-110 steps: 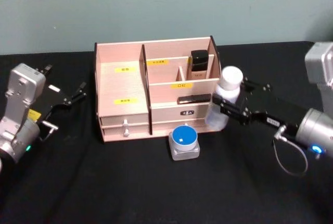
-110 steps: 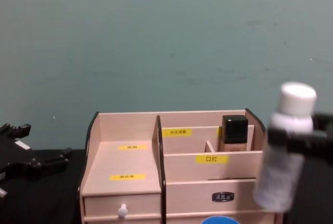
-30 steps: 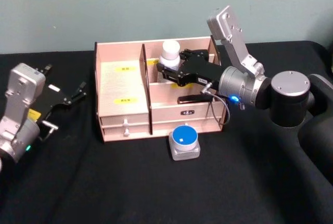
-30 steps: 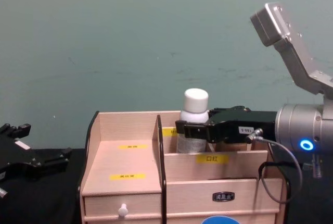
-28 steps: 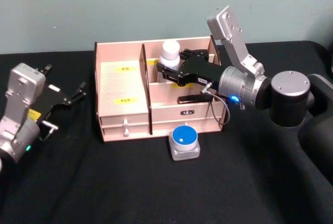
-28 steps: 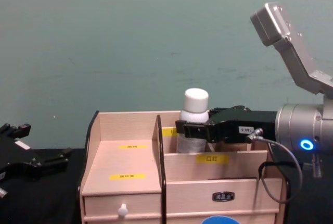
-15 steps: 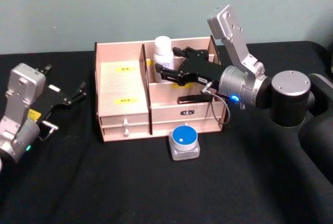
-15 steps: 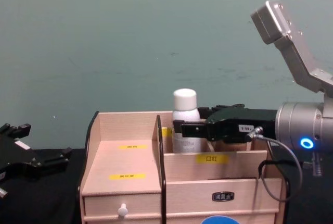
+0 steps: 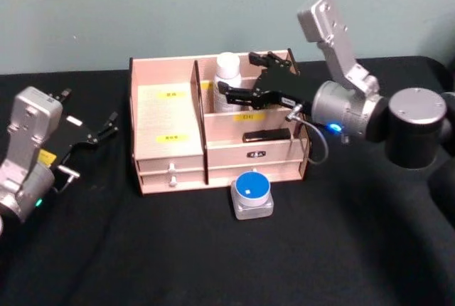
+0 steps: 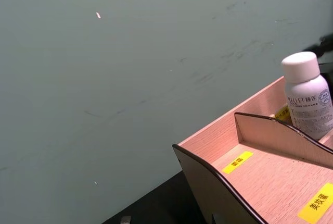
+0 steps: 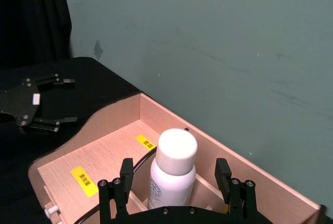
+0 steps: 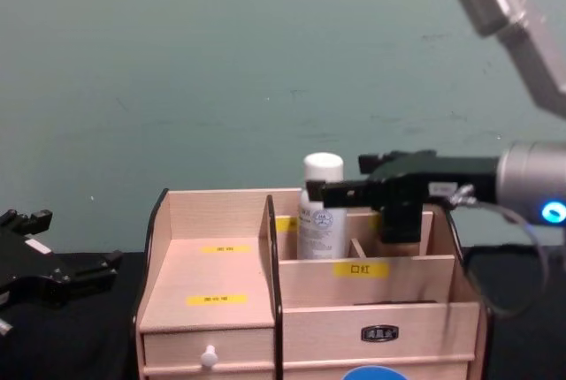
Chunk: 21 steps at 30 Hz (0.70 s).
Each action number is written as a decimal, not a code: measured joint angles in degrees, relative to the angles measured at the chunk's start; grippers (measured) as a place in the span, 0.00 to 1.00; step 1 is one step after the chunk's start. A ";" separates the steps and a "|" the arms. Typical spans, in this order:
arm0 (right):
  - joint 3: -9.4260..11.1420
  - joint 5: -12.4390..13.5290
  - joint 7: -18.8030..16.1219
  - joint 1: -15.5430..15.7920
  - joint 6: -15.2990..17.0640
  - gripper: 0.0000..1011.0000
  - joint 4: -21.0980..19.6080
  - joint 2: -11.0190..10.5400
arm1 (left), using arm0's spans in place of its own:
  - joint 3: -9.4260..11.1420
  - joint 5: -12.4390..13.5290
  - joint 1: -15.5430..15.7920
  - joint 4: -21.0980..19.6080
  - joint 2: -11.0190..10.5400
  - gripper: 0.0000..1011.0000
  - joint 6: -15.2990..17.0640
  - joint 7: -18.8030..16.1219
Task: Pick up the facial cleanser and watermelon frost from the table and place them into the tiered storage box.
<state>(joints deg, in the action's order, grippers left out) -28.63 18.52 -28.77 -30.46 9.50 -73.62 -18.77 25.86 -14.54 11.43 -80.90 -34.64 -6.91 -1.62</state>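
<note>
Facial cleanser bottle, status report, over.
Right gripper open, astride facial cleanser, upright in tiered storage box rear compartment. Left gripper open, parked left. Nothing blocking.

Right arm reached out, left arm parked.
Right gripper (image 9: 237, 71) was held level, jaws spread wide, its black fingers (image 11: 120, 181) apart and gripping nothing. The silver wrist link (image 9: 334, 25) rose behind and above it, with a blue light (image 9: 334, 128) lit just behind the gripper. Left gripper (image 11: 73, 101) sat low, well apart from the right one, jaws also open.
</note>
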 joint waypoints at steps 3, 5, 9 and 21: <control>0.52 0.42 0.35 0.96 2.07 0.99 -3.77 -1.55 | 0.00 0.00 0.00 0.00 0.00 1.00 0.00 0.00; 1.02 0.75 0.86 2.21 4.36 0.99 -8.06 -3.37 | 0.00 0.00 0.00 0.00 0.00 1.00 0.00 0.00; 2.88 2.37 2.38 6.23 9.56 0.99 -17.87 -7.44 | 0.00 0.00 0.00 0.00 0.00 1.00 0.00 0.00; 7.61 6.89 8.60 21.62 19.36 0.99 -37.98 -15.77 | 0.00 0.00 0.00 0.00 0.00 1.00 0.00 0.00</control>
<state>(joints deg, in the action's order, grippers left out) -21.03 25.42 -20.17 -8.84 28.86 -111.60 -34.54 25.86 -14.54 11.43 -80.90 -34.64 -6.91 -1.62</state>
